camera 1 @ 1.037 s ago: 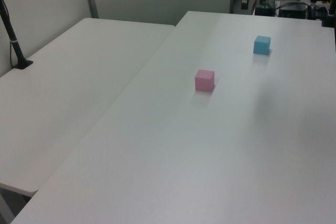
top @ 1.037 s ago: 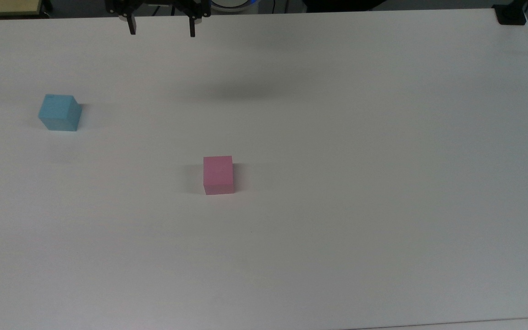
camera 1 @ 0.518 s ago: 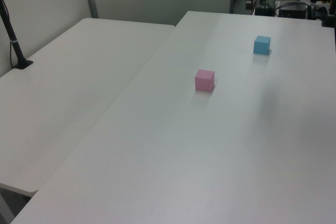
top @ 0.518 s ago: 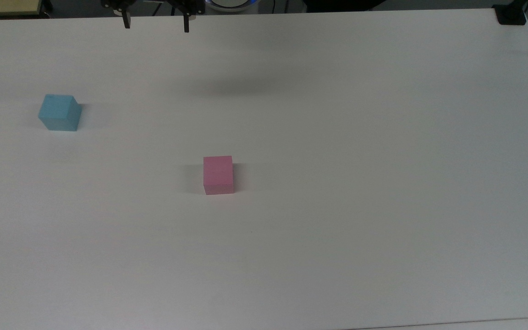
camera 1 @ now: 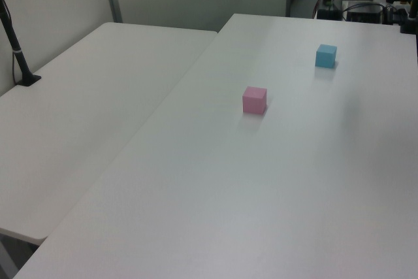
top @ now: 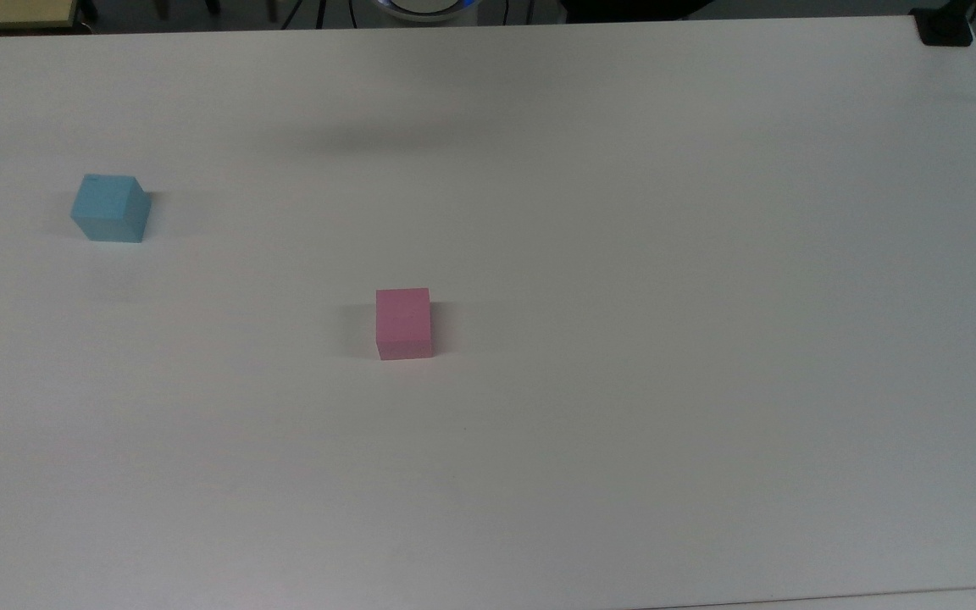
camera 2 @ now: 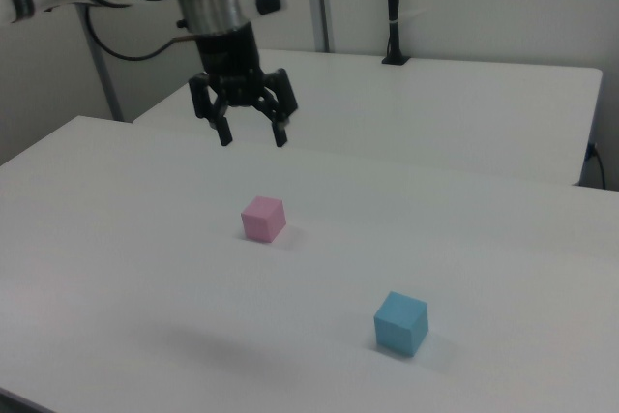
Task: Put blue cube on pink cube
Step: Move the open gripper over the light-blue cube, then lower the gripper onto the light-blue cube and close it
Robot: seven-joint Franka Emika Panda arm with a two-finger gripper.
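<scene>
Two cubes on the white tabletop (top: 623,254), well apart, neither stacked; blue cube (top: 110,208) resting flat toward the top view's left, with a tiny dark mark at one top edge; pink cube (top: 403,324) sitting square near the middle, top face bare and ready to receive. Hand (camera 2: 250,134) seen in the right view, raised well above the surface, fingers spread wide and pointing down, holding nothing; judged a posture of approach, high enough to clear both cubes. Task judged barely begun: blue cube not yet grasped; descent over it required next, squared to its slightly turned faces.
</scene>
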